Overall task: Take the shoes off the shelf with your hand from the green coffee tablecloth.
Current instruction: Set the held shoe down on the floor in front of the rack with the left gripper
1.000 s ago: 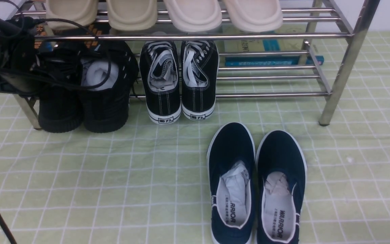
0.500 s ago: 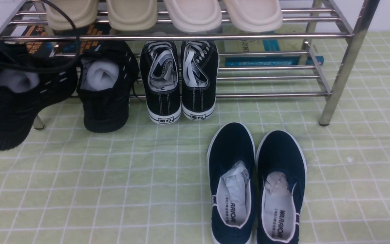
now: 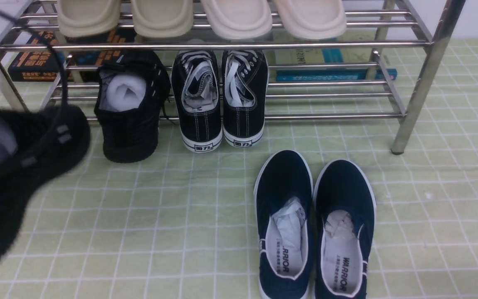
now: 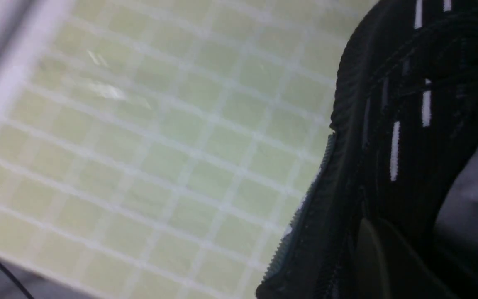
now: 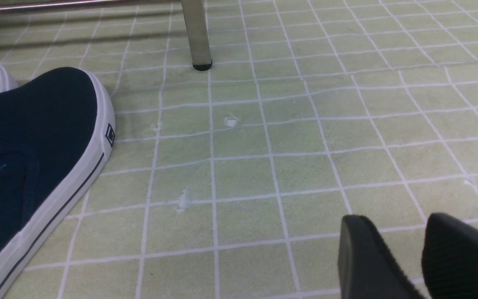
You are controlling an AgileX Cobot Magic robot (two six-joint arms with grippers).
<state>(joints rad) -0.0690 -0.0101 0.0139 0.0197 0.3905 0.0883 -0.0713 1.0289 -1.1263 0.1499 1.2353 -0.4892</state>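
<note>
Front view: the shelf point(image 3: 425, 74) stands on the green coffee tablecloth point(image 3: 181, 216); the lifted black knit shoe point(image 3: 19, 174) hangs blurred in the air, off the shelf, out in front of its left end, tilted, with white stuffing showing in its opening; the left gripper cannot be made out here, only its black cable point(image 3: 62, 89) arcing over the shoe; the second black knit shoe point(image 3: 129, 120) sits on the shelf's lower tier near the left end, heel past the front rail; the black canvas sneakers point(image 3: 218, 104) stand just to its right on the same tier; beige slippers point(image 3: 201, 16) lie on the top tier; books point(image 3: 35, 62) lie behind the shelf; the navy slip-ons point(image 3: 313, 224) rest on the cloth in front of the shelf's right half.

Left wrist view: the lifted shoe fills one side, close to the camera and above the cloth; a dark finger point(image 4: 372, 257) lies against its collar; the left gripper is closed tight, pinching the shoe's edge.

Right wrist view: the right gripper point(image 5: 417, 257) hovers low over the cloth in front of a shelf leg point(image 5: 197, 33); its fingers stand apart with cloth showing between them, holding nothing; one navy slip-on lies well apart from it.
</note>
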